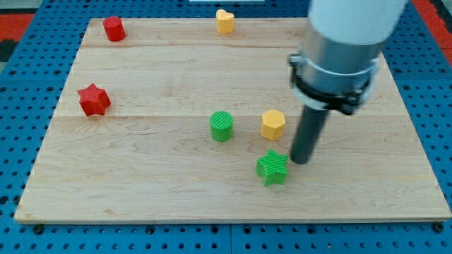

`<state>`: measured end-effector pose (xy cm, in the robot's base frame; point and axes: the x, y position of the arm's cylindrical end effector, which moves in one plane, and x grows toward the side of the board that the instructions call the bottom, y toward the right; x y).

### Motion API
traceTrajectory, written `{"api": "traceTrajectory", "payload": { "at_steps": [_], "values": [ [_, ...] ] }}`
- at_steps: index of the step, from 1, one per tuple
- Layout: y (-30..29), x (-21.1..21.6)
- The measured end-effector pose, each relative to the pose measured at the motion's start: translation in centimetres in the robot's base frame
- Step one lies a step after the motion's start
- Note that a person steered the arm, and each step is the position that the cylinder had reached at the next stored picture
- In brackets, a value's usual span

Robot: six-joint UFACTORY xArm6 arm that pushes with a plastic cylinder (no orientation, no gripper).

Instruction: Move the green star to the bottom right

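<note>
The green star (272, 168) lies on the wooden board (141, 190), a little right of centre and toward the view's bottom. My tip (299, 161) stands just to the right of the star and slightly above it, very close to it or touching. The yellow hexagon block (272, 124) sits just above the star, to the left of my rod. The green cylinder (221, 126) is to the left of the hexagon.
A red star (93, 99) lies at the left side of the board. A red cylinder-like block (114, 29) sits at the top left. A yellow heart-shaped block (224, 21) sits at the top centre. The arm's white and grey body (346, 49) hangs over the upper right.
</note>
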<state>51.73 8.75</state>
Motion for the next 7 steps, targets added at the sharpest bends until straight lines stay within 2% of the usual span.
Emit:
{"api": "traceTrajectory", "payload": {
  "at_steps": [1,2,3,4,5,6,7],
  "values": [
    [-4.5,-2.6],
    [-6.4,-1.1],
    [-4.5,2.8],
    [6.5,3.1],
    [8.2,3.7],
    [11.3,-2.3],
    [24.3,-0.9]
  ]
}}
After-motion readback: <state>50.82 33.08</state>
